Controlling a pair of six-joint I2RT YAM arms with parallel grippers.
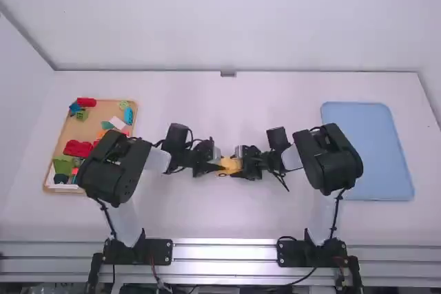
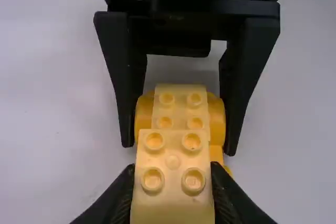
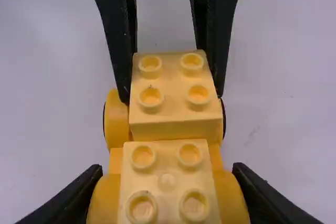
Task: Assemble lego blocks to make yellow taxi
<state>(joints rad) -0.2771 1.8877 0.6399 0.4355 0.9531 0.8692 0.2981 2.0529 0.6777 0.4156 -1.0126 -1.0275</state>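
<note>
No text, label, number or sign can be read in any of the views. Nor can any brand.

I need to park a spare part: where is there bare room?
Bare table between parts tray and blue tray, beyond left gripper and right gripper; the blue tray looks bare too. Crowded: parts tray, and mid-table, where both grippers meet at the yellow blocks.

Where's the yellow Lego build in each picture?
High view: yellow Lego build near the middle, between left gripper and right gripper.
Left wrist view: held by left gripper, right gripper beyond.
Right wrist view: held by right gripper, left gripper beyond.
Shared landmark: white table.
</note>
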